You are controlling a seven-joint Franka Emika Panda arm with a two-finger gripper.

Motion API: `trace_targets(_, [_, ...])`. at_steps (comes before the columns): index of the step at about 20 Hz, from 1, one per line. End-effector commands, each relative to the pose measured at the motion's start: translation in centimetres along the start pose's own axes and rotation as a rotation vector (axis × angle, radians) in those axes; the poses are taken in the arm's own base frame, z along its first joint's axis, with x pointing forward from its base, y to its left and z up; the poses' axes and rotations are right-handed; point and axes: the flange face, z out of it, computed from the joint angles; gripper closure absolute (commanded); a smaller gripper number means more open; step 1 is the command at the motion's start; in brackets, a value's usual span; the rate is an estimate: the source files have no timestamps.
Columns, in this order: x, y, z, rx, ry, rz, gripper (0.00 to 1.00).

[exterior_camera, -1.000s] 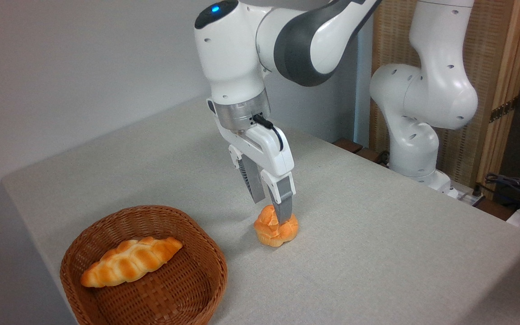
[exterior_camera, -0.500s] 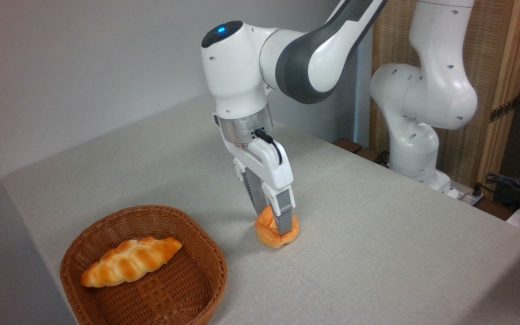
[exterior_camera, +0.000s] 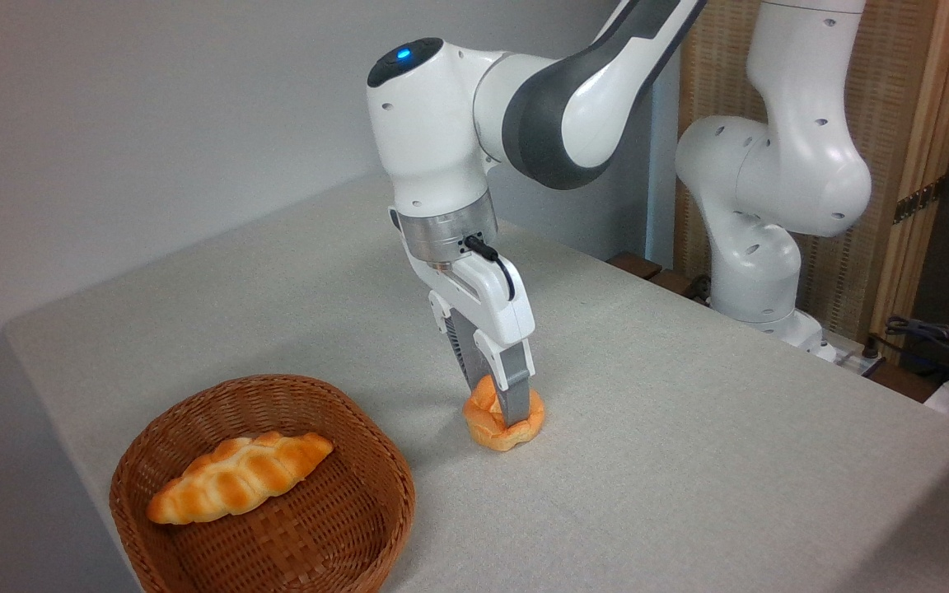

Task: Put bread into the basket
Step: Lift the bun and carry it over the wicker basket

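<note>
The bread [exterior_camera: 493,434], a small round golden-orange roll, sits on the grey tablecloth right of the basket. My gripper [exterior_camera: 497,405] points straight down onto it, its two grey fingers sunk into the roll's top and pinching it from both sides, so the roll looks squashed. The near finger covers the middle of the roll. The basket [exterior_camera: 399,482], brown woven wicker, stands at the front left of the table, about a hand's width from the roll.
A long braided golden loaf [exterior_camera: 240,476] lies inside the basket. The arm's white base [exterior_camera: 759,272] stands at the back right edge of the table. Cables [exterior_camera: 936,342] lie at the far right. The table's front-left edge runs close to the basket.
My gripper has come down over the roll and its fingers have drawn together on it. The roll now looks flatter and pinched. The basket and loaf have not moved.
</note>
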Motion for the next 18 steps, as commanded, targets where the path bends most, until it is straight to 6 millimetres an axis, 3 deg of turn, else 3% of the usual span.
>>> trace_targets(1, [0.4,0.2,0.4,0.009,0.004,0.014,0.57])
trace_targets(9, [0.7,0.4,-0.2,0.012,0.006,0.02,0.62])
trace_targets(10, [0.9,0.1,-1.1,0.022,0.015,0.015,0.62])
trace_targets(13, [2.1,-2.3,-6.5,-0.011,-0.022,-0.042,0.62])
trace_targets(16, [4.3,-6.6,-11.3,-0.026,-0.037,-0.071,0.62])
trace_targets(18, [5.7,-9.2,-13.3,0.008,-0.003,-0.086,0.61])
